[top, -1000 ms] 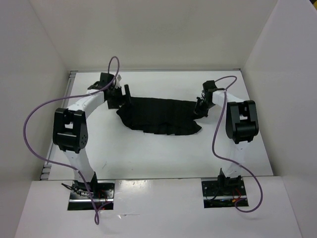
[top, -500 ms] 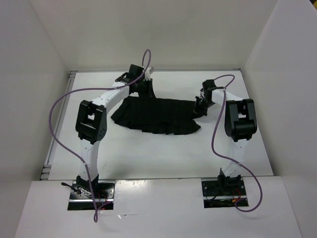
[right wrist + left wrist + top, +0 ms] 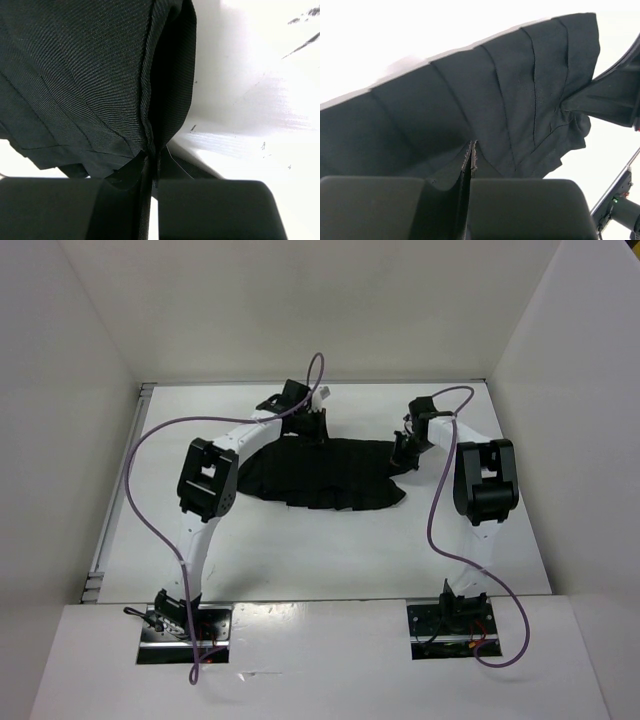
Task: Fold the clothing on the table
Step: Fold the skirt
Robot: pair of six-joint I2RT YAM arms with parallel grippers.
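White walls box in the white table point(image 3: 300, 560); the black pleated skirt point(image 3: 320, 478) lies spread just beyond its centre, toward twelve o'clock. The left tool point(image 3: 314, 428) is closed over the skirt, just inside its far edge at twelve o'clock, and the right tool point(image 3: 403, 452) is clamped on its two o'clock corner.

- White back wall point(image 3: 320, 310) stands upright along the far edge of the table point(image 3: 300, 550), plain and unmarked.
- White left wall point(image 3: 60, 440) and white right wall point(image 3: 585, 420) rise along the table's left and right edges, meeting the back wall at the far corners.
- Silvery metal strip point(image 3: 92, 585) runs beside the table's left edge, seen best near the near-left corner.
- White ledge point(image 3: 320, 660) spans the near edge, with a shiny patch along its far side.
- Dark scuff marks point(image 3: 302, 35) streak the white surface in the right wrist view, upper right.
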